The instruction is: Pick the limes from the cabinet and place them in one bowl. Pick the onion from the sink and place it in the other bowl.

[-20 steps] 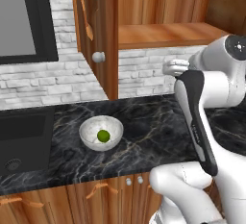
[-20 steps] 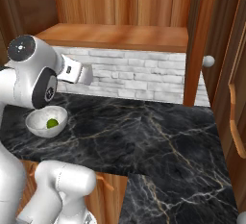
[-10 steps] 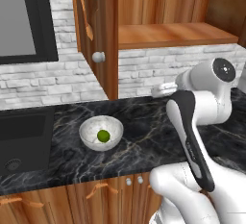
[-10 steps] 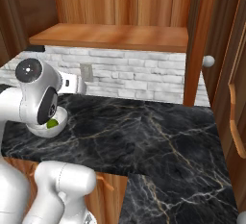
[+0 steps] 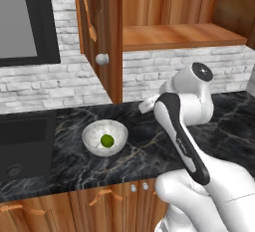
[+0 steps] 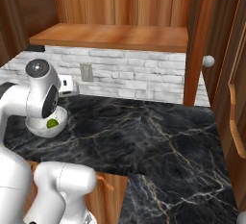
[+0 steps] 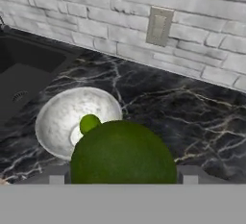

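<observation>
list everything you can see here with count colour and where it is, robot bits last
limes: 2, green; the brighter lime lies in the bowl, the darker lime sits between the fingertips in the hand view
speckled bowl: 1, grey-white, on the counter right of the sink
sink: 1, black, recessed at the counter's left end
counter: 1, black marble with pale veins
cabinet: 1, reddish-brown wood, door open, on the wall above the counter
knobs: several, silver, on the doors
wall outlet: 1, grey, on the white brick wall
gripper: 1, holding the darker lime near the bowl
</observation>
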{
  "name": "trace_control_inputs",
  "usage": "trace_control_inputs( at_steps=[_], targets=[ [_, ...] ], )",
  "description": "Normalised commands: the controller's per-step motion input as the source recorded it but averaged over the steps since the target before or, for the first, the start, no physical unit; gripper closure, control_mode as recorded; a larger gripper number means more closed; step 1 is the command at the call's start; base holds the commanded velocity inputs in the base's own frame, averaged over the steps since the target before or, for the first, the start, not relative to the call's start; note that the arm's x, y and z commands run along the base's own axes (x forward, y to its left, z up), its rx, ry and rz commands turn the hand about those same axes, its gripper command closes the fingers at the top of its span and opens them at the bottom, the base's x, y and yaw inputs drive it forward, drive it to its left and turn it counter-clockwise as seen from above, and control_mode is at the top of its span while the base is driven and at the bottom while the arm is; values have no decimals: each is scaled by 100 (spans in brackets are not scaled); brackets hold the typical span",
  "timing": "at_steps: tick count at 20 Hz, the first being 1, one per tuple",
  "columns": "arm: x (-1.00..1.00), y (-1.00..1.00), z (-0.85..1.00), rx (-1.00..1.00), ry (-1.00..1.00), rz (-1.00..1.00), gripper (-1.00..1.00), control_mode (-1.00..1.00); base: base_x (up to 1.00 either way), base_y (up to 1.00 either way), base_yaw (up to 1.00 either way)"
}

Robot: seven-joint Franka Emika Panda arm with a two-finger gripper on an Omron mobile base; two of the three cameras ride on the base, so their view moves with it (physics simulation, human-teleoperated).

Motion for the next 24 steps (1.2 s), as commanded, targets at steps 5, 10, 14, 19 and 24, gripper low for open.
trace_control_inputs(
  at_steps=[5, 10, 14, 19, 24],
  targets=[
    [38, 52, -46, -2, 10, 21, 100, -100, 0, 0, 0],
    [44, 39, -63, -2, 17, 21, 100, -100, 0, 0, 0],
    [45, 33, -63, -6, 21, 17, 100, -100, 0, 0, 0],
    [39, 29, -41, -8, 13, 13, 100, -100, 0, 0, 0],
    [39, 34, -50, 0, 1, 11, 100, -100, 0, 0, 0]
  ],
)
